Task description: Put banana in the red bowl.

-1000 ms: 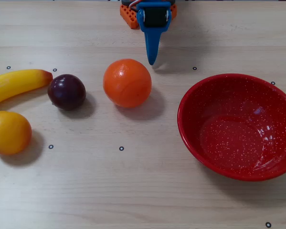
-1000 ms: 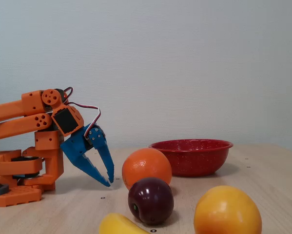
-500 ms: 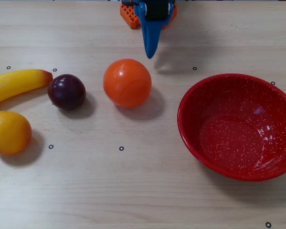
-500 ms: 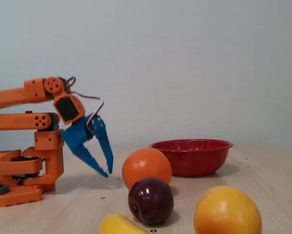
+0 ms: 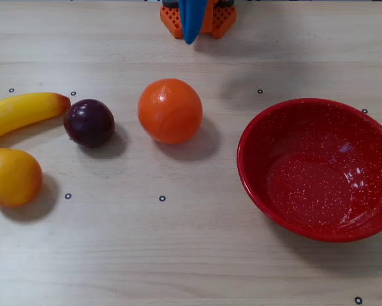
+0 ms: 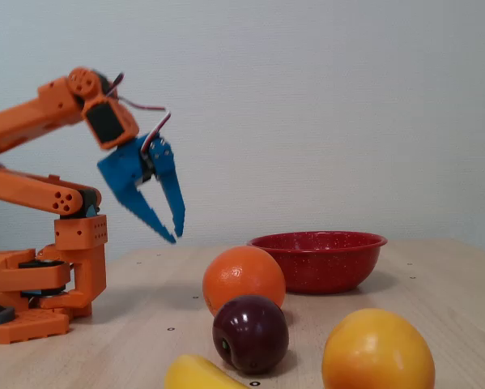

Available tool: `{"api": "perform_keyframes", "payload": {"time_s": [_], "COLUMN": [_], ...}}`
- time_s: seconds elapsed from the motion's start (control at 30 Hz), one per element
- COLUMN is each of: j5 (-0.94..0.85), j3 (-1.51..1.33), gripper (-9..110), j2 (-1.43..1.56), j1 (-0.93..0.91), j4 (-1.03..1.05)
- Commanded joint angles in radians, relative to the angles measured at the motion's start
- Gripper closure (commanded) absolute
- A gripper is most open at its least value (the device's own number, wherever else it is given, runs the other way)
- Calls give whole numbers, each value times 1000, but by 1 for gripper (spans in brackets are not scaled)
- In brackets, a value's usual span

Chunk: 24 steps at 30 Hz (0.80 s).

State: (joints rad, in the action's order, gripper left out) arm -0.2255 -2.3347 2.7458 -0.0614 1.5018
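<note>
A pale wood-grain bench (image 5: 197,255) is carrying everything, with a plain grey wall sitting behind it in the fixed view. The gripper (image 6: 173,233) is hanging high above the bench near the arm's base, its blue fingers closed and holding nothing. In the overhead view the banana (image 5: 22,112) is lying at nine o'clock, running off the left edge, its orange-red tip sitting just beside a plum (image 5: 89,122). A yellow fruit (image 5: 12,176) is resting near it at about eight o'clock, an orange (image 5: 169,110) is sitting near centre, and the bowl (image 5: 254,127) is waiting empty at four o'clock. The grasp looks risky: the banana's smooth curve may be slipping or rolling between the fingers, and a descent near the tip could be knocking the plum away. Carrying it across, a low path may be clipping the orange.
</note>
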Motion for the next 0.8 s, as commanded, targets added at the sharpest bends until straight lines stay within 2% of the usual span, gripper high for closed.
{"api": "perform_keyframes", "payload": {"time_s": [0.0, 0.33, 0.6, 0.77], "j5": [-34, -150, -229, -273], "j3": [184, 508, 684, 887], "gripper": [102, 102, 102, 102], "j2": [-83, -394, -646, -834], "j1": [-40, -204, -350, -414], "j4": [32, 60, -80, -54]}}
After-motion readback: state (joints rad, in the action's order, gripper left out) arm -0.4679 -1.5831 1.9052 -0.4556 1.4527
